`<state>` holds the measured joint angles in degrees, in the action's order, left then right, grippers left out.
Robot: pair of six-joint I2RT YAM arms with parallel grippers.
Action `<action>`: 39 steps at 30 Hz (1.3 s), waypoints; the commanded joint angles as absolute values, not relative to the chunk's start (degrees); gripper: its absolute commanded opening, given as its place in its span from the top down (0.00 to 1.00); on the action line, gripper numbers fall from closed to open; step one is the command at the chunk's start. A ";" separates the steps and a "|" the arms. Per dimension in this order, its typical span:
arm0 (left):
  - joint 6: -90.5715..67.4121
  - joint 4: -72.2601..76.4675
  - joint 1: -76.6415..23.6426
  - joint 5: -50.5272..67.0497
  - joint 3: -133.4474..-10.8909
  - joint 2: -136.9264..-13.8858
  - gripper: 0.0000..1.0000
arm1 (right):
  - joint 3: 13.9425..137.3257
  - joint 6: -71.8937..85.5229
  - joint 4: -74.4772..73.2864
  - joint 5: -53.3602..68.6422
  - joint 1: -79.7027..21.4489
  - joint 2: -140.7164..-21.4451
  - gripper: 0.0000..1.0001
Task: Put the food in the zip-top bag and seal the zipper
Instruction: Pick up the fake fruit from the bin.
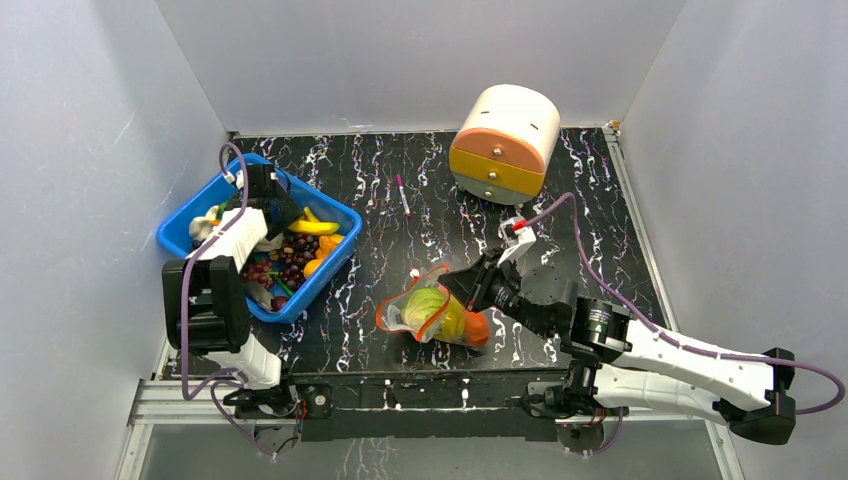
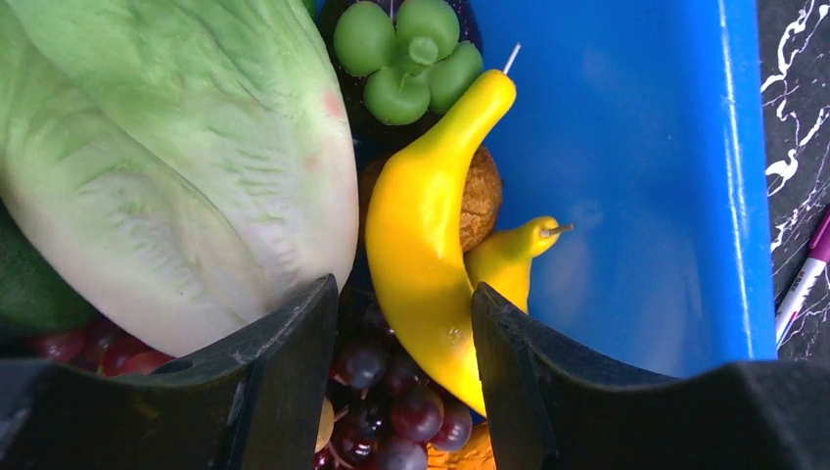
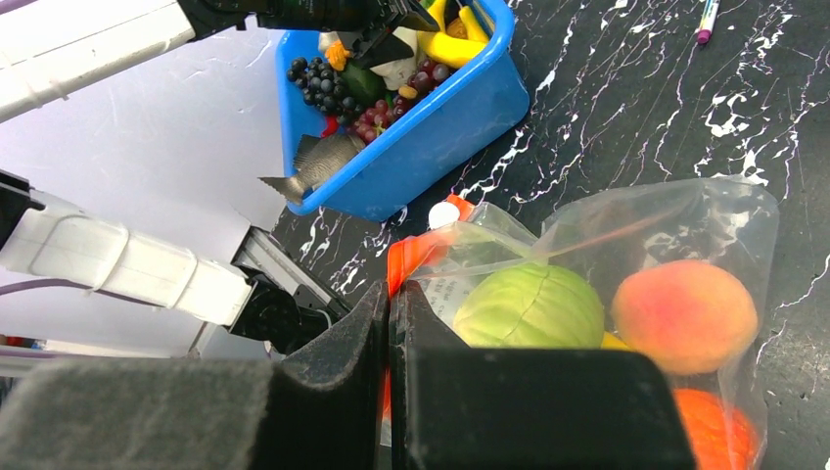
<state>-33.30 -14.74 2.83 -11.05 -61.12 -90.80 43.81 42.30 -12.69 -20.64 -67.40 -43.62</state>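
The zip-top bag (image 1: 430, 315) lies mid-table with its mouth toward the left. Inside it are a green cabbage (image 3: 529, 305), a peach-coloured fruit (image 3: 685, 313) and an orange fruit (image 3: 710, 431). My right gripper (image 3: 390, 294) is shut on the red-orange zipper (image 3: 406, 257) at the bag's mouth. My left gripper (image 2: 403, 292) is down in the blue bin (image 1: 325, 280) and stands open. A yellow banana (image 2: 421, 235) lies between its fingers, against the right one, with dark grapes (image 2: 401, 401) beneath. A pale lettuce (image 2: 176, 166) rests by the left finger.
The bin also holds red grapes (image 2: 406, 54), a second banana (image 2: 504, 264) and a grey toy fish (image 3: 323, 162). A cream-and-orange round drawer unit (image 1: 505, 140) stands at the back. A pink pen (image 1: 402, 193) lies between it and the bin.
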 commanded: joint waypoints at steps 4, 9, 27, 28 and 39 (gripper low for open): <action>-33.76 -11.15 3.95 -7.56 -60.51 -92.74 0.48 | 44.97 42.60 -6.72 -21.11 -67.67 -43.15 1.00; -33.66 -10.90 4.37 -5.88 -60.82 -93.68 0.46 | 45.13 42.83 -6.20 -20.59 -67.68 -43.82 1.00; -35.04 -12.39 4.34 -6.52 -61.17 -91.48 0.51 | 45.09 43.64 -6.75 -20.30 -67.65 -43.42 1.00; -35.00 -12.46 4.39 -6.32 -61.25 -92.04 0.51 | 45.15 43.68 -6.83 -20.30 -67.67 -43.40 1.00; -35.24 -13.71 4.34 -5.33 -62.16 -93.07 0.57 | 45.22 43.51 -7.04 -20.92 -67.68 -42.95 1.00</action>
<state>-34.98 -12.10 4.01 -5.48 -61.06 -93.54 43.79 43.24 -12.27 -20.40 -67.40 -44.49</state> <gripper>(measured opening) 0.454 0.009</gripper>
